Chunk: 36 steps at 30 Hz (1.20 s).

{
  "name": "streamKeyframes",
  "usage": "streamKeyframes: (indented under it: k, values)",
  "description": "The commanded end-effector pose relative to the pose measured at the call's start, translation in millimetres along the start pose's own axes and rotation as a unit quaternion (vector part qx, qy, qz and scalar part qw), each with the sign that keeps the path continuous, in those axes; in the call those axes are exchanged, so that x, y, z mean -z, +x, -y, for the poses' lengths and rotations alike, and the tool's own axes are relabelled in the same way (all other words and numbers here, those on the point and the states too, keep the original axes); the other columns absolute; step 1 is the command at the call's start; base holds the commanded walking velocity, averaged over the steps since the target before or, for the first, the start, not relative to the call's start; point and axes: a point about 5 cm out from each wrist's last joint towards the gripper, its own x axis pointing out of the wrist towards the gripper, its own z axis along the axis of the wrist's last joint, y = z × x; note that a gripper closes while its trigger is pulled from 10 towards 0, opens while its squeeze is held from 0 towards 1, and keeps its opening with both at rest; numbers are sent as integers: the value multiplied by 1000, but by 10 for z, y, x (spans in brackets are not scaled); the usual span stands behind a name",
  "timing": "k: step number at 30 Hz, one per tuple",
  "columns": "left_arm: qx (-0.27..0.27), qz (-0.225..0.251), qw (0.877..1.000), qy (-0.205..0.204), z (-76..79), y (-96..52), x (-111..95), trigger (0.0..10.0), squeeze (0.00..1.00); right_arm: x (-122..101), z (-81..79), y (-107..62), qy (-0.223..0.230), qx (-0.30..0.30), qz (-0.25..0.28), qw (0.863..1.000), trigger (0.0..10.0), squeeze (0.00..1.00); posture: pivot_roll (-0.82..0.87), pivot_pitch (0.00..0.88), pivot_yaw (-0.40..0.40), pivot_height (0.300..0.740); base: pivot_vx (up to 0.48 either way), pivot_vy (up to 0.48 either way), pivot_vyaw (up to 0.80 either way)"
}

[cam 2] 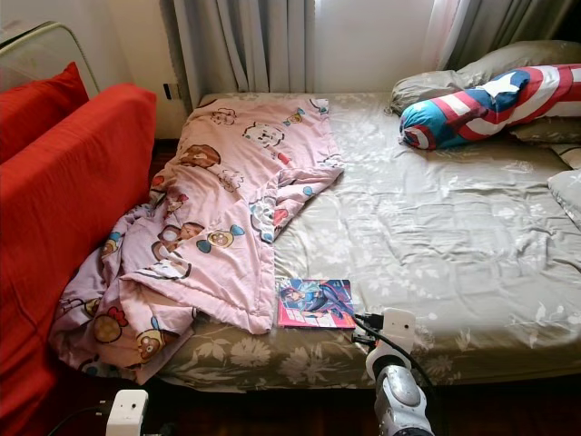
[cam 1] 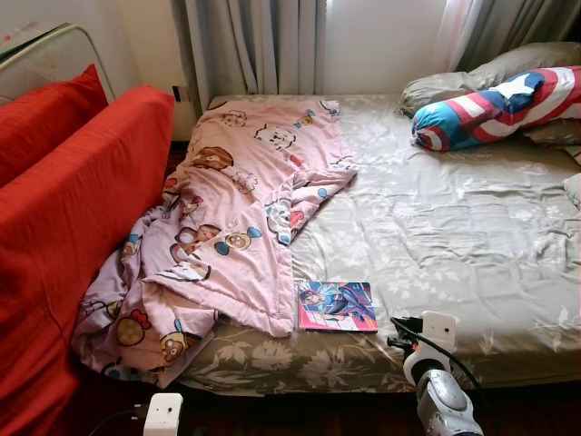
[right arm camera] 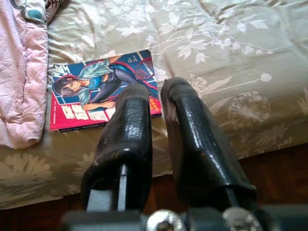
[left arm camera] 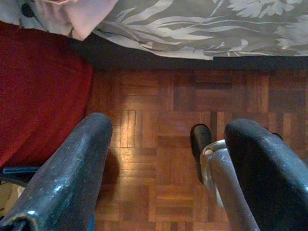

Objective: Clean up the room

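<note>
A comic book (cam 1: 337, 306) with a blue and pink cover lies flat on the bed's grey floral sheet (cam 1: 454, 236), near the front edge. A crumpled pink cartoon blanket (cam 1: 227, 227) covers the bed's left side and hangs over its front left corner, right beside the book (right arm camera: 103, 89). My right gripper (right arm camera: 156, 94) hovers just above the front edge of the bed, slightly open with nothing in it, its tips over the book's near corner. My right arm (cam 1: 440, 400) rises at the bottom right. My left gripper (left arm camera: 168, 126) hangs open over the wooden floor.
A red sofa (cam 1: 73, 227) with a red cushion stands close along the bed's left side. A star-and-stripes bolster (cam 1: 495, 107) and grey pillows (cam 1: 508, 68) lie at the bed's far right. Curtains (cam 1: 254, 45) hang behind. Parquet floor (left arm camera: 159, 110) runs below the bed's edge.
</note>
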Motion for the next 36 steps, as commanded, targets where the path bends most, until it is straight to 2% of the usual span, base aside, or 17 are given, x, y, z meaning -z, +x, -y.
streamKeyframes:
  k: [1,36]
  values:
    - [2,-7,1000,10,-9,-8,30,10000,0,1,-3,5,-1,-1,-4,1000,10000,0,43,23,-4,740,0,0,0]
    - [5,-10,1000,4,-5,-10,40,10000,0,-9,-29,12,0,-10,-2,1000,10000,0,40,10,-4,740,0,0,0]
